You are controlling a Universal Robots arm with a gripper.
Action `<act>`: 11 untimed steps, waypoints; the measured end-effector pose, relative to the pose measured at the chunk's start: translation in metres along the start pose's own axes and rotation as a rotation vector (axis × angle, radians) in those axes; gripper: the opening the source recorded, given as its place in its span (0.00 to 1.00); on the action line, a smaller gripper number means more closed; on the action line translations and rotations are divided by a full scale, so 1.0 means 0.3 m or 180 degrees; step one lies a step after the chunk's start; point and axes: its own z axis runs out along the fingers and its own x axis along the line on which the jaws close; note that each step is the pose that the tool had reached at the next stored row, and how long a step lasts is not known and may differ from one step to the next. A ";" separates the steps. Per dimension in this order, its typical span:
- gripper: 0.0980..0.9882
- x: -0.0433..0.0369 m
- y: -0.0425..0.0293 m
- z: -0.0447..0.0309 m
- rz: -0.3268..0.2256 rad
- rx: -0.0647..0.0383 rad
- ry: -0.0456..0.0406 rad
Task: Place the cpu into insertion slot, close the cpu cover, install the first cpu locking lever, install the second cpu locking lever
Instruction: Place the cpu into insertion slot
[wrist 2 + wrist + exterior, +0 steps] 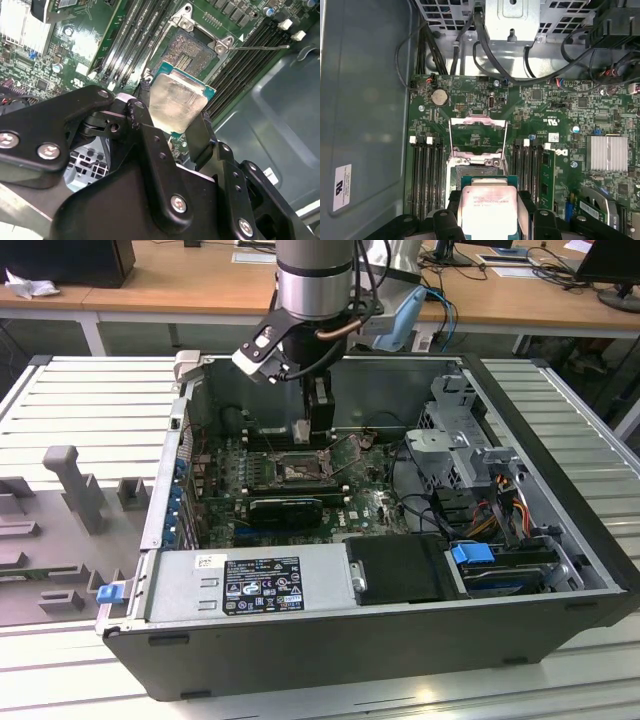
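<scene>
My gripper [308, 428] hangs inside the open computer case, shut on the cpu [177, 102], a small square chip with a pale silvery face. Black fingers [202, 132] press on two opposite edges of it. The cpu [487, 210] sits just above and slightly off the insertion slot [192, 50], whose dark pin field lies bare. In the first wrist view the cpu cover [477, 122], a thin metal frame, stands flipped open beyond the insertion slot [477, 172]. Two thin wire levers [451, 142] are raised beside the cover. From the exterior view the insertion slot [296, 469] is right under the gripper.
Long black RAM slots [427, 172] flank the socket on both sides. A black graphics card [285, 508] lies in front of the socket, and the power supply [250, 585] nearer still. A drive cage [460, 450] with cables fills the exterior view's right. A finned heat sink [606, 152] sits on the board.
</scene>
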 end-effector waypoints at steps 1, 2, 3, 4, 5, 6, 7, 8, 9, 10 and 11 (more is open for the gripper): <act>0.48 0.000 0.000 0.005 0.0000 0.0000 0.0003; 0.48 0.000 -0.001 0.008 0.0000 0.0000 0.0006; 0.48 0.000 -0.001 0.011 0.0000 0.0000 0.0006; 0.48 0.000 -0.001 0.015 0.0000 0.0000 0.0007; 0.48 -0.001 -0.001 0.020 0.0000 0.0000 0.0007; 0.48 -0.001 -0.002 0.025 0.0001 0.0000 0.0007; 0.48 -0.001 -0.002 0.033 0.0000 0.0000 0.0007; 0.48 -0.001 -0.003 0.038 0.0000 0.0000 0.0007; 0.48 -0.001 -0.003 0.041 0.0000 0.0000 0.0007; 0.48 -0.001 -0.003 0.046 0.0000 0.0000 0.0007; 0.48 -0.001 -0.003 0.050 0.0000 0.0000 0.0007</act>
